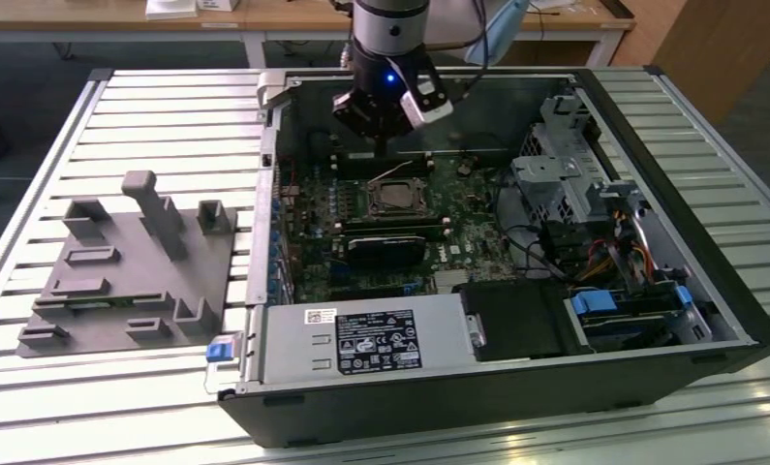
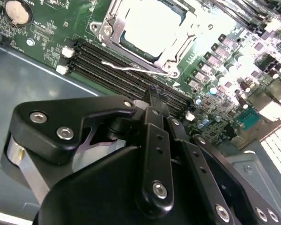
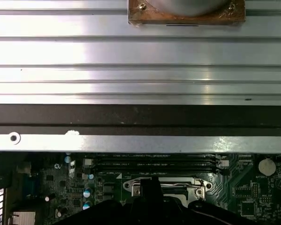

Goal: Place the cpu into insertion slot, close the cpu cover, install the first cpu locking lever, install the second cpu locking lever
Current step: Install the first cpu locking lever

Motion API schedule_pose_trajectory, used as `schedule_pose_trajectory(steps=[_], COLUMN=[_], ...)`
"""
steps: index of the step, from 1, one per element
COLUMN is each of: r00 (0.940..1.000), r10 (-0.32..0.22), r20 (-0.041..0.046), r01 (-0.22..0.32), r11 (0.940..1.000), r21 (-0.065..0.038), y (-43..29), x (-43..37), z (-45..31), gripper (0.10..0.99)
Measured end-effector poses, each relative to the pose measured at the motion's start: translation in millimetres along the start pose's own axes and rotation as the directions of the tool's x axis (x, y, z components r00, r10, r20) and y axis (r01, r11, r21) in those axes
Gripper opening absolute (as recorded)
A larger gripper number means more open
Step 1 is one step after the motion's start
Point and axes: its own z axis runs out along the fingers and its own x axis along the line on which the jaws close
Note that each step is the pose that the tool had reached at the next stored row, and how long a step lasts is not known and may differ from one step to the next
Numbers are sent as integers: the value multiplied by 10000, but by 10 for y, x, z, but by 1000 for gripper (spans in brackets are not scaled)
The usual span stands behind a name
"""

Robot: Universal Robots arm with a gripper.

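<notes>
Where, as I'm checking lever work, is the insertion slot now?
In the exterior view the insertion slot sits central on the motherboard inside the computer case; in the second wrist view memory slots lie between it and the gripper.

Green board (image 1: 358,208); silver cover (image 2: 111,29); black gripper (image 2: 152,96); grey fixture (image 1: 126,266); silver, ribbed table (image 1: 165,107); black case (image 1: 488,402); blue clips (image 1: 223,351).

Exterior view, upper centre: grey cylindrical robot arm (image 1: 387,24) cut by frame edge; first wrist view: black-and-silver square insertion slot (image 3: 196,183) half masked by black gripper (image 3: 150,183); second wrist view: square cpu (image 2: 152,23) bleached by glare.
</notes>
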Motion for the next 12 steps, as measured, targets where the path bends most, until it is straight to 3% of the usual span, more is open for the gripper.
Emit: schedule_pose_trajectory(steps=[12], r00=[9998], r10=[-218], r20=[-23], r01=[218], r11=[9998], r21=[-3], y=[-9], x=[-58], z=[86], gripper=[106])
